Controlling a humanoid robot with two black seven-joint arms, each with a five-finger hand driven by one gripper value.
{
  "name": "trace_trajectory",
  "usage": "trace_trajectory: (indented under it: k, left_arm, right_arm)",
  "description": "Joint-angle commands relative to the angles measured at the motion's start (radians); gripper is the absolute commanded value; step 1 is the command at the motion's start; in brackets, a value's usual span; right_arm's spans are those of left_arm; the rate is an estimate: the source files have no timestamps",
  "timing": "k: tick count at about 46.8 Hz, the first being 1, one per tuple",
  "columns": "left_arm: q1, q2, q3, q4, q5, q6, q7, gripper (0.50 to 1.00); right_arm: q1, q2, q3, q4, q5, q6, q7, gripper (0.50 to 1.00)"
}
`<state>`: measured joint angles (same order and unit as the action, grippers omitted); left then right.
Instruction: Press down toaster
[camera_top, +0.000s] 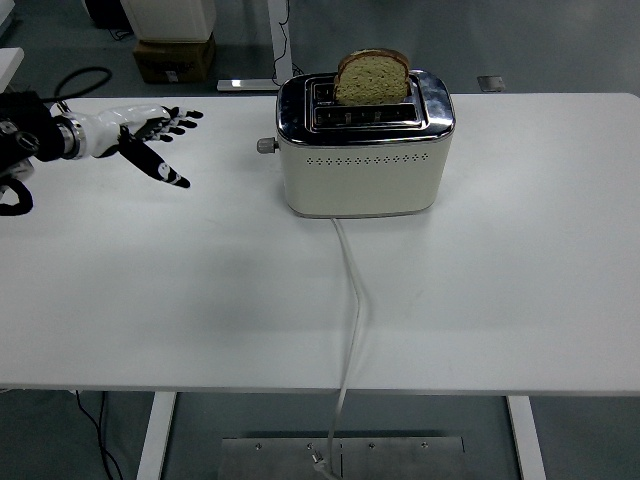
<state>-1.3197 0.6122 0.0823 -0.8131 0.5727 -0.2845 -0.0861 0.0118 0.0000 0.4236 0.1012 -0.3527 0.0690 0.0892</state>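
Note:
A cream and chrome toaster (364, 150) stands at the table's back middle. A slice of bread (372, 77) stands raised out of its rear slot. The lever knob (265, 145) is at the top of its travel on the toaster's left end. My left hand (150, 135) is at the far left, well apart from the toaster, with fingers spread and holding nothing. The right arm is out of view.
A white power cord (352, 290) runs from the toaster's front down over the white table's near edge (320, 385). A black cable (85, 75) loops behind my left wrist. A cardboard box (175, 55) sits on the floor beyond the table.

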Motion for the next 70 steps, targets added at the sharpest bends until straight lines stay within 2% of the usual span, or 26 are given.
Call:
trace_trajectory:
  k: [1,15,24,29,38,49,70]
  left_arm:
    - [-0.035,0.021,0.001,0.000,-0.039,-0.002,-0.001,1.000]
    - [-0.082,0.034,-0.010,0.000,-0.246,0.008,-0.001,1.000]
    - [-0.069,0.031,-0.113,0.014,-0.338,0.019,-0.001,1.000]
    - [-0.044,0.026,-0.164,0.041,-0.390,0.041,-0.004,1.000]
    - [0.013,0.017,-0.259,0.109,-0.511,0.044,-0.006,1.000]
    - [0.031,0.015,-0.303,0.163,-0.571,0.048,-0.006,1.000]
    - [0.154,-0.011,-0.411,0.259,-0.708,0.050,-0.006,1.000]
  right_arm:
    - [0.000,0.000,0.000,0.000,0.000,0.000,0.000,1.000]
    - [-0.001,0.000,0.000,0.000,0.000,0.000,0.000,1.000]
    - [-0.001,0.000,0.000,0.000,0.000,0.000,0.000,1.000]
    - [0.001,0.000,0.000,0.000,0.000,0.000,0.000,1.000]
    - [-0.001,0.000,0.001,0.000,0.000,0.000,0.000,1.000]
    - [0.001,0.000,0.000,0.000,0.000,0.000,0.000,0.998]
    - [-0.001,0.000,0.000,0.000,-0.002,0.000,-0.003,0.998]
